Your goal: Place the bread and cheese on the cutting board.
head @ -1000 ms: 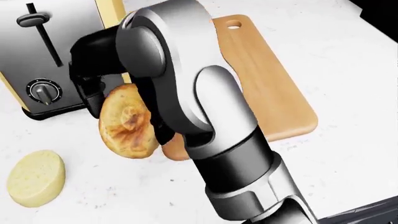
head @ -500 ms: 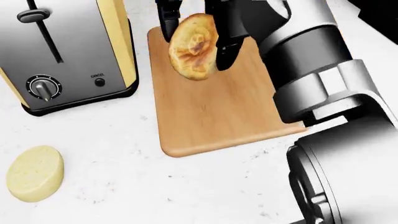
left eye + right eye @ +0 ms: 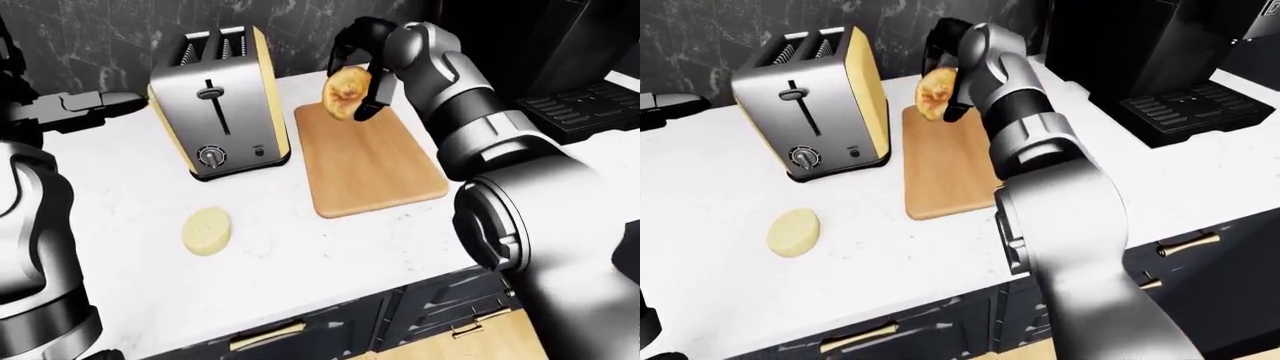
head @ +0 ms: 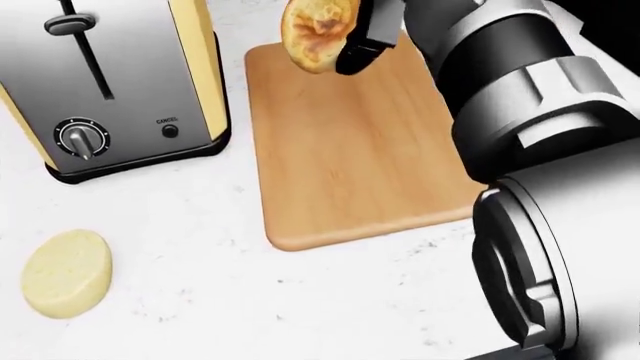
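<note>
Right hand (image 3: 358, 79) is closed around the bread (image 3: 345, 92), black fingers (image 4: 362, 41) wrapping its far and right sides; the round, browned slice stands on edge, lifted clear of the cutting board (image 3: 370, 161), above the board's far end. Nothing lies on the board surface. Its left long edge runs just beside the toaster (image 3: 215, 101) with a narrow strip of white counter (image 3: 300, 247) between them; its near short edge sits well in from the counter's near edge.

Cheese (image 3: 206, 230), a pale round disc, lies flat on the counter, near and left of the board, near side of the toaster, touching neither. Open counter all around it.

Right forearm and elbow cover the board's right edge in the head view.

Left hand (image 3: 95, 103): dark and reaching out at the far left, beside the toaster in the left-eye view. Finger opening cannot be judged.
</note>
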